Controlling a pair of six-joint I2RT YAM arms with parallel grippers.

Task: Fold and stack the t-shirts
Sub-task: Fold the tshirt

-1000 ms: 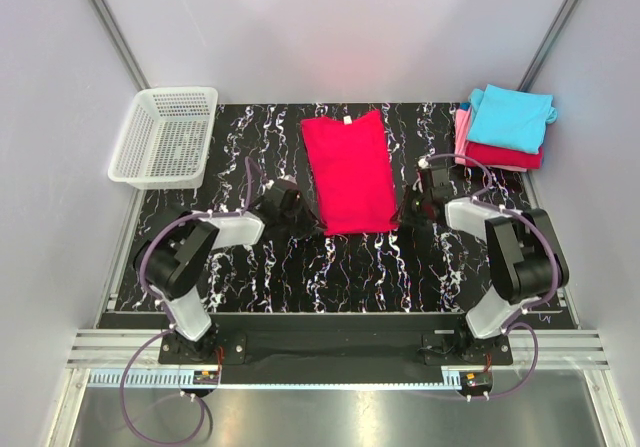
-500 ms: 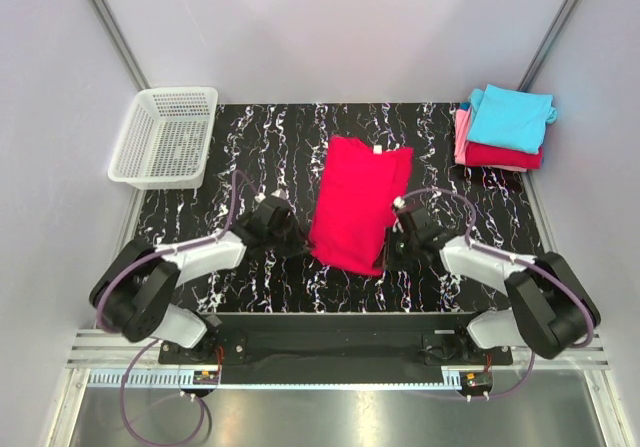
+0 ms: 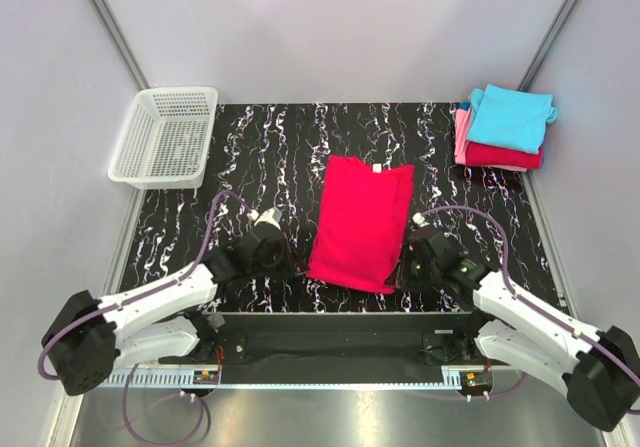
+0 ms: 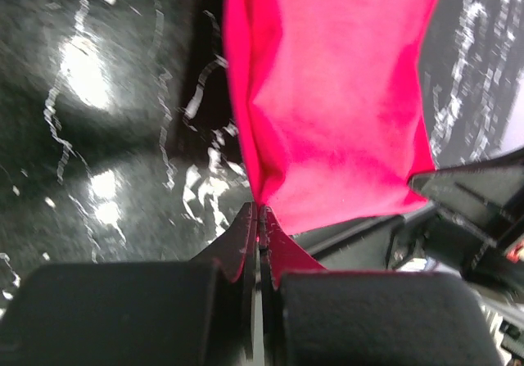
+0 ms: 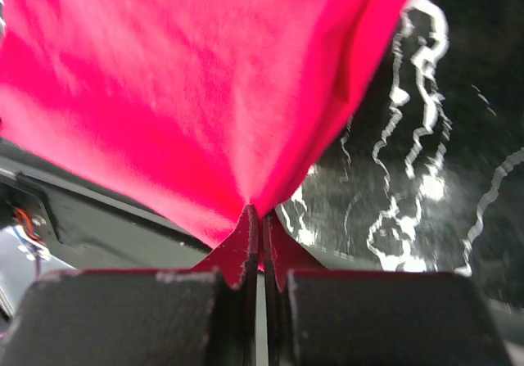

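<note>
1. The white mesh basket (image 3: 163,137) stands at the far-left corner of the black marbled table (image 3: 260,147), well apart from every shirt.
2. The left gripper (image 4: 259,223) has its jaws pressed together on the near left corner of the crimson t-shirt (image 4: 336,112). In the left wrist view a small pinch of red cloth sits between the fingertips.
3. In the top view the crimson t-shirt (image 3: 362,222) lies in the middle of the table as a long, narrow fold. It is slightly tilted, with its collar end pointing away from the arms and its near edge close to the table's near edge.
4. The right gripper (image 5: 262,223) is likewise closed tight on the shirt's near right corner, and the cloth fans out from its tips.
5. At the far-right corner sits the stack of folded shirts. The turquoise t-shirt (image 3: 510,115) is on top, the red t-shirt (image 3: 500,155) lies under it, and the pink t-shirt (image 3: 462,132) shows along the left edge. Neither gripper touches the stack.
</note>
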